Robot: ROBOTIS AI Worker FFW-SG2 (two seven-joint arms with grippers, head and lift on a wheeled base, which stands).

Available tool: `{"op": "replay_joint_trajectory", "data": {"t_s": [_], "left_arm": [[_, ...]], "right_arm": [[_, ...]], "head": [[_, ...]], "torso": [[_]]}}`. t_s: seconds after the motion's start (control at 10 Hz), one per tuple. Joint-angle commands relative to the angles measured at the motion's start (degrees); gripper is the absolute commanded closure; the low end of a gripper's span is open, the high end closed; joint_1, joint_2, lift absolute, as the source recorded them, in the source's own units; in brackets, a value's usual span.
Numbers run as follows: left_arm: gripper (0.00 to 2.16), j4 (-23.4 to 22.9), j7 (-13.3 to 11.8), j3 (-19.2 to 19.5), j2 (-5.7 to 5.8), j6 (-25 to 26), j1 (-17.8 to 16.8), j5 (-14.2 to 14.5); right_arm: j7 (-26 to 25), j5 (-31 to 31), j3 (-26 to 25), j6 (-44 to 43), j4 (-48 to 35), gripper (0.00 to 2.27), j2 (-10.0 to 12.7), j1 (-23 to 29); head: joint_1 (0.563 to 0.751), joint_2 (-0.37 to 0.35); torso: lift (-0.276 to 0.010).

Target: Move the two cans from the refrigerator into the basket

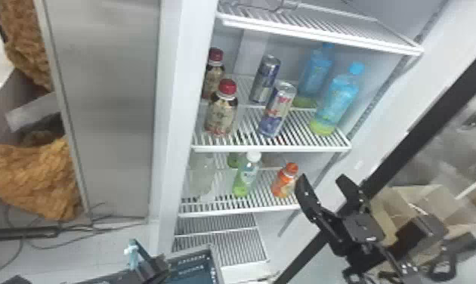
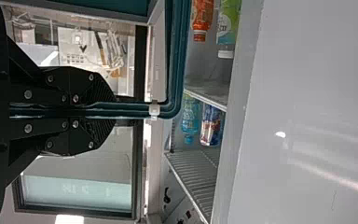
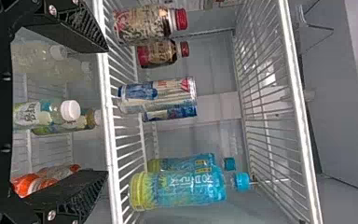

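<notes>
Nearest, at the bottom of the head view, a little left of the middle, is the basket (image 1: 215, 260), and the left gripper (image 2: 114, 110) has its fingers closed on the basket's teal rim, as the left wrist view shows. At the lower right of the head view is the right gripper (image 1: 322, 179), its two fingers spread wide apart and with nothing between them. Farther, a little right of the picture's centre, the front slim can (image 1: 277, 109) stands upright on the wire shelf (image 1: 301, 145) of the refrigerator, so it lies up and to the left in the picture from the right gripper. The right wrist view gives the most important relation: the can's long axis runs sideways there (upright, in the real room), and its body lies at a height between the two fingertips, but beyond them. In my judgement the right arm is the nearer one for this work, and it should go up and forward past the shelf edge, the fingers coming one at each side of the can. Behind, just beside it and a little to the left in the head view, stands the rear slim can (image 1: 265, 78); the front one probably should leave first.
</notes>
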Motion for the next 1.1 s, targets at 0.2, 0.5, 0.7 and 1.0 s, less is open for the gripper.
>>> {"op": "replay_joint_trajectory", "data": {"t_s": [0.2, 0.5, 0.7, 1.0], "left_arm": [[1.19, 0.0, 0.0, 0.12, 0.07, 0.04, 0.16, 0.0], [1.19, 0.0, 0.0, 0.12, 0.07, -0.1, 0.16, 0.0], [1.19, 0.0, 0.0, 0.12, 0.07, 0.04, 0.16, 0.0], [1.19, 0.0, 0.0, 0.12, 0.07, 0.04, 0.16, 0.0]], "right_arm": [[-0.74, 1.54, 0.07, 2.14, 2.25, 0.12, -0.26, -5.41], [-1.53, 3.48, 0.87, 3.97, 5.2, 0.12, -0.44, -10.61], [-2.14, 3.59, 2.36, 5.23, 7.6, 0.11, -1.23, -14.27], [-3.55, 3.71, 4.07, 5.51, 11.25, 0.12, -2.02, -19.19]], "head": [[0.695, -0.35], [0.695, -0.35], [0.695, -0.35], [0.695, -0.35]], "torso": [[-0.031], [-0.031], [-0.031], [-0.031]]}}
